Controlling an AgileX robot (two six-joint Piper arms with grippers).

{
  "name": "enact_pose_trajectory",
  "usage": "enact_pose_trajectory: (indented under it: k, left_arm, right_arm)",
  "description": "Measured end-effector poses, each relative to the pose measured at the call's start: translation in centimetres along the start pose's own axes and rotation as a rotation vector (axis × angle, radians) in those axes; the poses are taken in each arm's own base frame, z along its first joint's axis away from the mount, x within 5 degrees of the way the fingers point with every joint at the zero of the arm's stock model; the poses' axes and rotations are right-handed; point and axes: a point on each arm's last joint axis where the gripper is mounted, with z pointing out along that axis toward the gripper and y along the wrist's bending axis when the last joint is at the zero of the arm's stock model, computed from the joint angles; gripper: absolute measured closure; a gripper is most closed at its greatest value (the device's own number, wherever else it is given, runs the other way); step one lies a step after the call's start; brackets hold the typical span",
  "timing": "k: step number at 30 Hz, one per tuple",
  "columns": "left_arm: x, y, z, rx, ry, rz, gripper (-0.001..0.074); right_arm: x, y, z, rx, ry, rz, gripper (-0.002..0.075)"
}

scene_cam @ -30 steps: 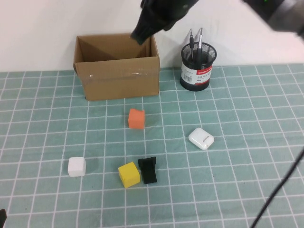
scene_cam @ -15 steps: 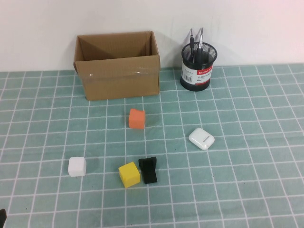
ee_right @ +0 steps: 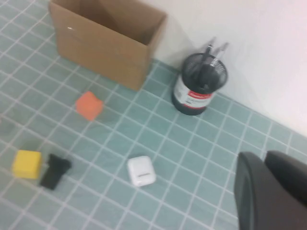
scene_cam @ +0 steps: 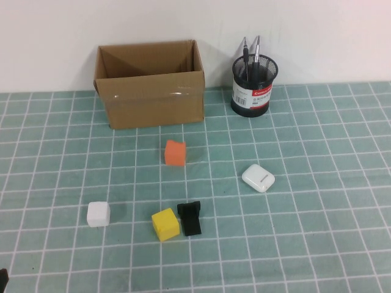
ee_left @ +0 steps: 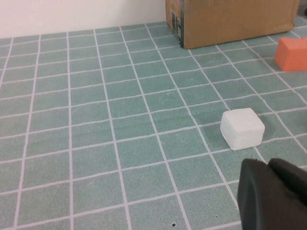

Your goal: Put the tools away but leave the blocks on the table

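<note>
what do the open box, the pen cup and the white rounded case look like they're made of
Open box: brown corrugated cardboard, matte, with a shiny tape strip along the front rim.
Pen cup: black wire mesh, probably metal, with a paper label.
White rounded case: likely glossy hard plastic; it shows highlights.

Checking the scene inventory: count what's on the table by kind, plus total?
Blocks: 3 – orange, yellow, white
Containers: 2 – cardboard box, mesh pen cup
White case: 1
Black bracket: 1
Total: 7
</note>
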Motion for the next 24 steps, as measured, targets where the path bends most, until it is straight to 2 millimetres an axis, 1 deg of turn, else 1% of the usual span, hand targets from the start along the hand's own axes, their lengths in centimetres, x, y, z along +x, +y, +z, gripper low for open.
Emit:
enact_pose_trajectory:
  k: [1,4,5,7,9,10,14,17,19,20,24]
  left_arm:
    - [0.0,0.0,0.0,0.0,0.0,0.0,0.0735]
    - [0.0,0.0,0.0,0.0,0.0,0.0,0.0735]
    - [0.0,0.0,0.0,0.0,0.0,0.0,0.0735]
    - [0.0,0.0,0.0,0.0,0.0,0.0,0.0735]
    - [0.0,0.0,0.0,0.0,0.0,0.0,0.0735]
    - [0.0,0.0,0.0,0.0,0.0,0.0,0.0735]
    - [0.0,0.0,0.0,0.0,0.0,0.0,0.0735]
    - [0.0,0.0,0.0,0.0,0.0,0.0,0.0735]
    - [0.0,0.0,0.0,0.0,0.0,0.0,0.0735]
    - [0.0,0.0,0.0,0.0,0.0,0.0,0.0735]
    - [0.0,0.0,0.0,0.0,0.0,0.0,0.0735]
  right_arm:
    - [1.5,-0.3,-0.1,0.008,-0.023,0.006,0.0733]
    - [7.2,-1.1,0.2,0.053,-0.113,0.051,0.0733]
    - [9.4,-1.2,0.4,0.072,-0.148,0.073,0.0733]
    - [13.6,-1.2,0.9,0.116,-0.23,0.112,0.0733]
    - [17.3,-1.0,1.6,0.162,-0.321,0.13,0.0733]
    - [19.0,-0.8,2.0,0.188,-0.361,0.143,0.0733]
    - [24.5,-0.4,3.3,0.29,-0.467,0.237,0.0733]
    - [27.4,-0.2,3.9,0.357,-0.507,0.309,0.0733]
    - [28.9,0.0,4.2,0.391,-0.523,0.338,0.0733]
    - [29.4,0.1,4.3,0.405,-0.527,0.348,0.0733]
    - [30.1,0.2,4.0,0.439,-0.547,0.361,0.0733]
